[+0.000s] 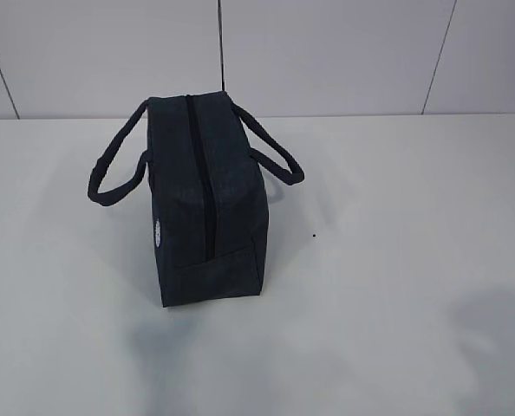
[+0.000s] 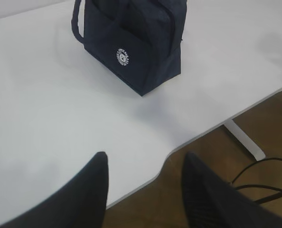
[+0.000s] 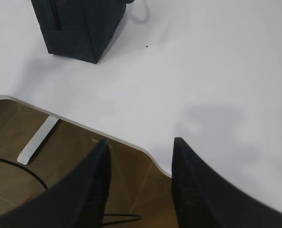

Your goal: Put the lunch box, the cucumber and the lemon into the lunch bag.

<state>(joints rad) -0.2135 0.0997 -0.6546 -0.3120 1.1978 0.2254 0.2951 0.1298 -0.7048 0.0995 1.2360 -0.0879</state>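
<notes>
Well beyond both sets of fingers, the lunch bag (image 1: 204, 204) stands upright on the white table (image 1: 396, 260) — zipper (image 1: 199, 169) shut, handles drooping either side. The left gripper (image 2: 143, 164) and right gripper (image 3: 140, 145) hang over the table's near edge — jaws parted, holding nothing.
</notes>
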